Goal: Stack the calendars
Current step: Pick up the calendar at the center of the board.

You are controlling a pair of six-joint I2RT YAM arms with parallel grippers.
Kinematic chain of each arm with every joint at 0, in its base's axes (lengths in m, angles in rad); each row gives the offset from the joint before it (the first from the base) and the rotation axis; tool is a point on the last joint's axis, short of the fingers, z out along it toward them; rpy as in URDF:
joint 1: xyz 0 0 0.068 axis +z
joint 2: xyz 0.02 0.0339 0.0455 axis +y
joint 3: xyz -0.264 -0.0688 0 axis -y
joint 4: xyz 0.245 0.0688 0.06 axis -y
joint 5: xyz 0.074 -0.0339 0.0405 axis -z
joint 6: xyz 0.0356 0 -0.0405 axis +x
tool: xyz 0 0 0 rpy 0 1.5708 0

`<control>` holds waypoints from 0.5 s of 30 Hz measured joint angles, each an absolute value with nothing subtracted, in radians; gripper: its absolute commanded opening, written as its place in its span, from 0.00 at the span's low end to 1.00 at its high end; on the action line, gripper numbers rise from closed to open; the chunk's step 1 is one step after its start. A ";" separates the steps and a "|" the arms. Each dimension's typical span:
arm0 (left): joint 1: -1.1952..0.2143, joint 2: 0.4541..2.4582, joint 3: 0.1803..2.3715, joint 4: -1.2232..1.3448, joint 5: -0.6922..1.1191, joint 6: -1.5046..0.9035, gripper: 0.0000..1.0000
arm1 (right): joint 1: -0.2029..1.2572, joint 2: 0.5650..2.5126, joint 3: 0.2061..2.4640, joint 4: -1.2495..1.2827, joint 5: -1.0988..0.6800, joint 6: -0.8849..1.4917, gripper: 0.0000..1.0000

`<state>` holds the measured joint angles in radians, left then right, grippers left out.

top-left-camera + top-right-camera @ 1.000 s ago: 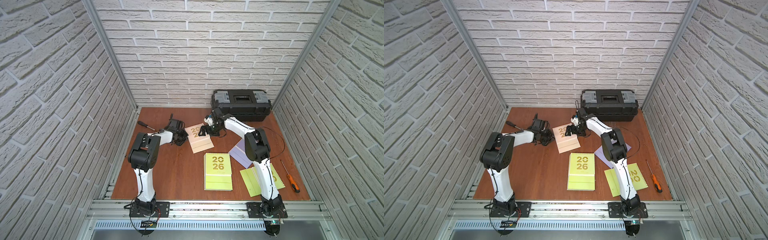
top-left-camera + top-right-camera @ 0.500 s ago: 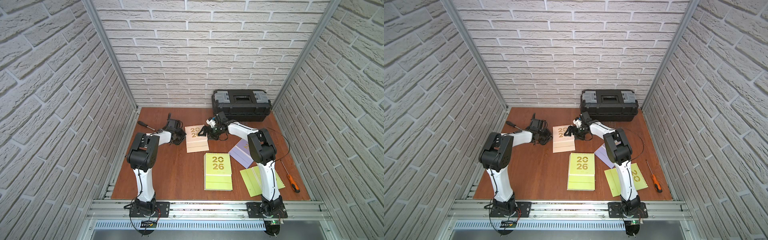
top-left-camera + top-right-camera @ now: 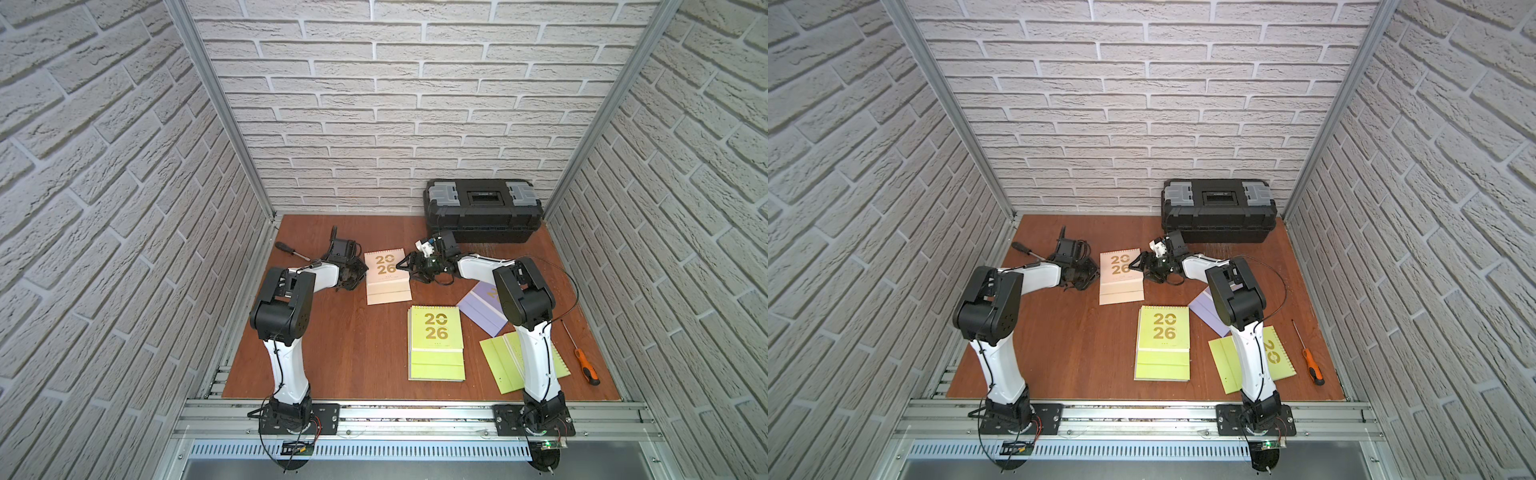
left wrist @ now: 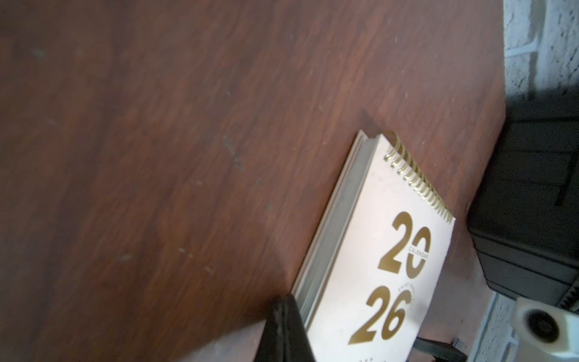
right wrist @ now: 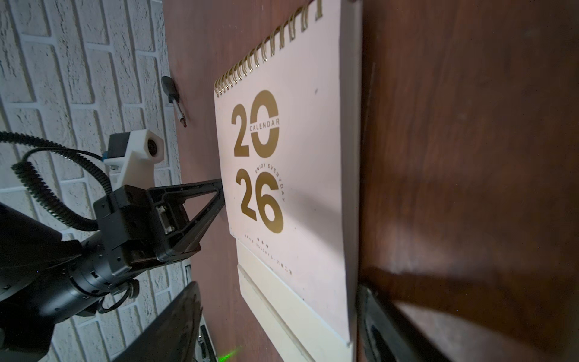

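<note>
Nearest me, a lime-green calendar [image 3: 496, 370] lies askew, partly under my right arm [image 3: 536, 357]. A second green calendar [image 3: 435, 345] lies square at mid-bench. I judge that one the base of the pile, though I can't tell whether more than one copy lies there. Just behind it the lavender calendar [image 3: 478, 309] lies loose, so stacking looks barely begun.

Farther back, the peach-pink calendar [image 3: 386, 274] lies flat on the bench [image 3: 332, 353]. My left tool [image 3: 362, 273] is clenched on nothing, with its tip against the calendar's left edge, I think as a stop so the calendar can't slide. The right tool [image 3: 409, 272] is rolled sideways at the opposite edge with its jaws parted and gripping nothing, apparently ready to pinch that edge. Behind everything, the black toolbox [image 3: 482, 212] sits by the wall.
</note>
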<state>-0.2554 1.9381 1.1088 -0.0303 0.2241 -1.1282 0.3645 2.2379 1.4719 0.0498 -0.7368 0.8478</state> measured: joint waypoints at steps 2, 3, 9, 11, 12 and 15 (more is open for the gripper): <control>-0.252 1.935 1.105 -0.030 0.224 -1.127 0.00 | 0.364 2.238 1.452 0.095 -0.739 0.883 0.71; -0.250 1.934 1.103 -0.030 0.224 -1.126 0.00 | 0.364 2.238 1.445 0.109 -0.739 0.895 0.69; -0.241 1.923 1.092 -0.030 0.224 -1.119 0.00 | 0.364 2.238 1.397 0.240 -0.752 0.995 0.61; -0.236 1.917 1.084 -0.029 0.224 -1.119 0.00 | 0.364 2.238 1.377 0.305 -0.764 1.040 0.60; -0.233 1.915 1.079 -0.027 0.224 -1.119 0.00 | 0.364 2.238 1.368 0.335 -0.769 1.058 0.59; -0.228 1.906 1.066 -0.023 0.234 -1.119 0.00 | 0.365 2.238 1.358 0.405 -0.789 1.094 0.57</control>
